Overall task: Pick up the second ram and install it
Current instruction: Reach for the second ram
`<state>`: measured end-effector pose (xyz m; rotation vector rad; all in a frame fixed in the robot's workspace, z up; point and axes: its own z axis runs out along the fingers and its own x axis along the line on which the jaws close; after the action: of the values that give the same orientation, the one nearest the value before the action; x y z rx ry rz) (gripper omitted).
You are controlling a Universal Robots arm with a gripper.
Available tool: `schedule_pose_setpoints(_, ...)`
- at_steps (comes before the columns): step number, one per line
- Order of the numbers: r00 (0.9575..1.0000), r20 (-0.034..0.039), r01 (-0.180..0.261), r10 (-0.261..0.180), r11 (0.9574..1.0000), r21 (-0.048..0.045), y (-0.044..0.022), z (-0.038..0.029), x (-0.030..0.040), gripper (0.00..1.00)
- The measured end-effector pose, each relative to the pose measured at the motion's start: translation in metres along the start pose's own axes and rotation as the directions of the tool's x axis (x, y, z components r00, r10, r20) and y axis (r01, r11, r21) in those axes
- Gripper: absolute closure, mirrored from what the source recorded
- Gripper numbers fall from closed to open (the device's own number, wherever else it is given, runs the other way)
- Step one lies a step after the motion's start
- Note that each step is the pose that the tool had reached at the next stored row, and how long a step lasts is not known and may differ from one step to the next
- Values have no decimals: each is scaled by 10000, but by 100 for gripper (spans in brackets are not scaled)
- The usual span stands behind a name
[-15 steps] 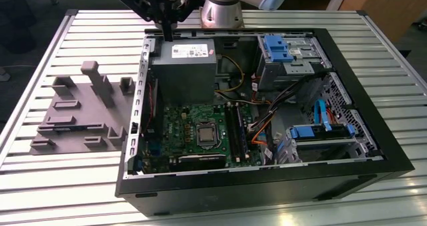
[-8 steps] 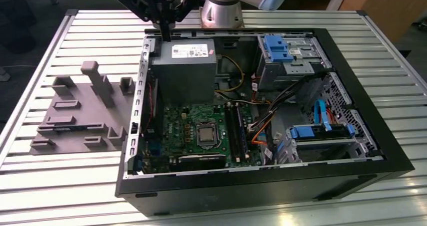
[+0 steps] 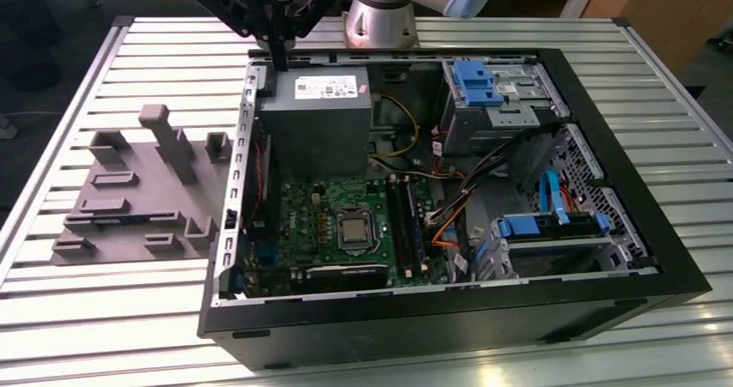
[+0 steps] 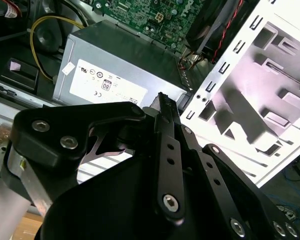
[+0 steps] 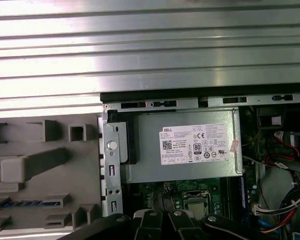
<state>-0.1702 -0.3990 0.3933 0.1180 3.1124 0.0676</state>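
Ram (image 5: 15, 204), lying in the tray (image 5: 40, 185), is probably light, stiff and fragile, best gripped across its flat faces mid-length, while the end effector (image 3: 278, 61) hangs narrow and empty.

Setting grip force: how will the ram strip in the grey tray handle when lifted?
The second ram looks thin and flat, so probably stiff, light, and liable to crack if bent. It seems to stand on edge in a slot of the fixture tray, so it likely lifts straight out but could bind if tilted.
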Motion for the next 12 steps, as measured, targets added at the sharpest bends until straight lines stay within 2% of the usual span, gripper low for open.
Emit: schedule_pose_setpoints(12, 10000, -1, 1, -1, 10000, 1, -6, -3, 81, 89)
